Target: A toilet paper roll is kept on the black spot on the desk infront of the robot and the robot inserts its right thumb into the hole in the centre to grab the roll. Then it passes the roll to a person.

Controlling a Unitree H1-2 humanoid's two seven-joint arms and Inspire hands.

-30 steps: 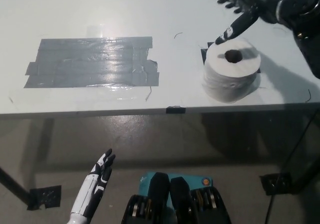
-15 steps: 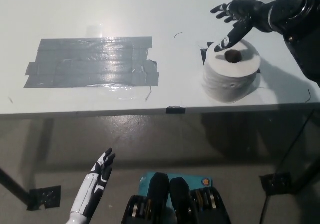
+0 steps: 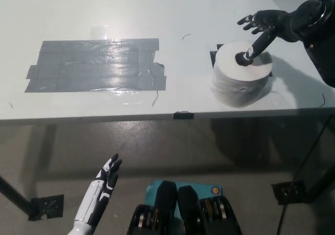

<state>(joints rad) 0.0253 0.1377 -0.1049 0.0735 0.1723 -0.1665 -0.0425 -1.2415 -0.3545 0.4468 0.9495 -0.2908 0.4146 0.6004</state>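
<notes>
A white toilet paper roll [image 3: 242, 80] stands upright on the white desk [image 3: 172, 15] at the right, over a black spot whose corner [image 3: 213, 56] shows at its left. My black right hand [image 3: 264, 28] hovers over the roll's far side, open, with its thumb reaching down to the dark centre hole [image 3: 243, 58]. Its other fingers are spread above and behind the roll, clear of it. My white left hand [image 3: 99, 196] rests low at the lower left, below the desk edge, open with straight fingers.
A large patch of grey tape [image 3: 97, 65] covers the desk's left half. The desk's front edge [image 3: 157, 115] runs across the middle, with floor below. A black cable [image 3: 309, 156] hangs at the lower right.
My right hand has shifted right and lowered; the thumb moved from the roll's left top edge to its centre hole. The roll and left hand stayed put.
</notes>
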